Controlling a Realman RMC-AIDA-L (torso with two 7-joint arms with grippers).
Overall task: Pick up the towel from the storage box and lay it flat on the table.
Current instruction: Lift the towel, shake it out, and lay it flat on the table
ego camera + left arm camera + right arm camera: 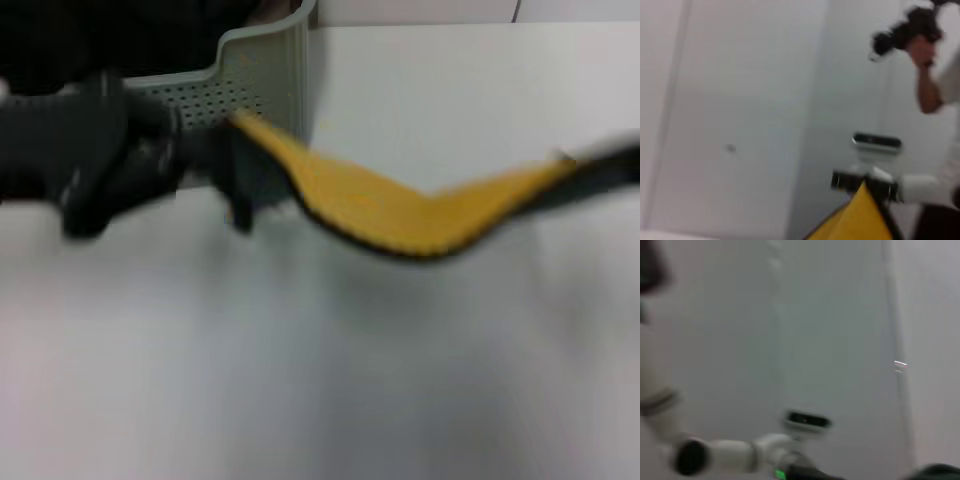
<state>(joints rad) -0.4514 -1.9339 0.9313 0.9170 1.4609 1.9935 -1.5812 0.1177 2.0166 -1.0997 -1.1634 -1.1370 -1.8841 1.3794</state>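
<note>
Towel (pixel 400 215): held stretched in the air above the worktop (pixel 320 380), yellow face showing, sagging mid-span.
Storage box (pixel 270 70): already left behind.
Left gripper (pixel 235 165): clamped on one towel end.
Right gripper (pixel 600 170): holds the other end.
Remaining: lowering and flattening.

No legible text or labels

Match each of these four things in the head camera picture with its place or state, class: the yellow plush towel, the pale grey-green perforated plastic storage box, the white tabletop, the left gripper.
Things:
1. yellow plush towel
2. pale grey-green perforated plastic storage box
3. white tabletop
4. left gripper

Places or states:
A. stands at the far left of the table
B. hangs stretched in the air between both arms
C. lies bare below the cloth
D. at the towel's left end, before the box

Pairs: 1-B, 2-A, 3-C, 4-D
</note>
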